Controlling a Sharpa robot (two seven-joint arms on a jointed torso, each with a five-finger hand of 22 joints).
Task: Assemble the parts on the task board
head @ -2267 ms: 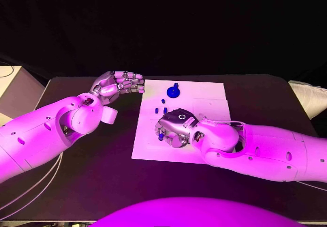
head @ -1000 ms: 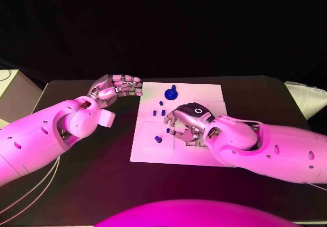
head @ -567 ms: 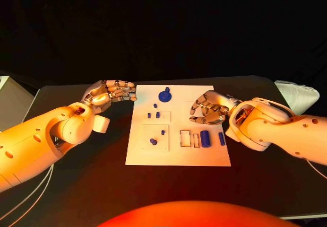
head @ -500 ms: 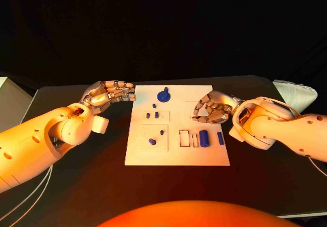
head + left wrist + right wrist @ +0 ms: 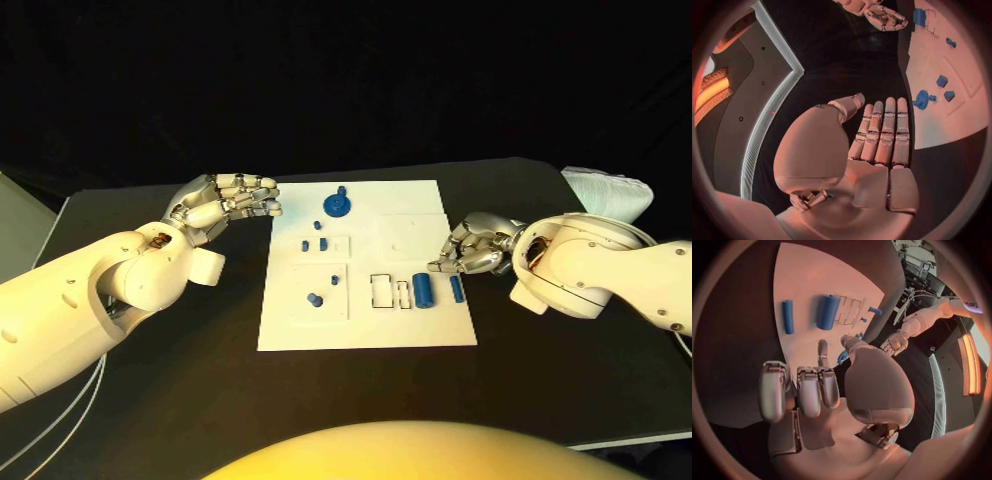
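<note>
A black bench (image 5: 173,380) carries a white task board (image 5: 368,325) lying flat at its middle, with a white robot arm reaching in from each side.

Nearest on the board, in its right half, sit two empty rectangular slots (image 5: 382,290), then a thick blue cylinder (image 5: 421,286) and a thinner blue rod (image 5: 456,289), side by side and lying lengthwise near to far. Left of the slots, a small round blue part (image 5: 315,298) and a tiny blue peg (image 5: 335,281) stand on a raised square of the board.

The right hand (image 5: 469,252) hovers at the board's right edge, just beside the thin rod; its fingers are curled inward and hold nothing.

Farther along the board, two small blue pegs (image 5: 315,244) stand close together, with another tiny one (image 5: 317,225) just beyond them. At the far end sits a round blue disc with a knob (image 5: 336,205).

The left hand (image 5: 231,200) is off the board's far left corner, over bare bench. Its fingers are partly curled and pressed side by side, holding nothing.

At the bench's far right corner lies a pale ribbed object (image 5: 613,190).
</note>
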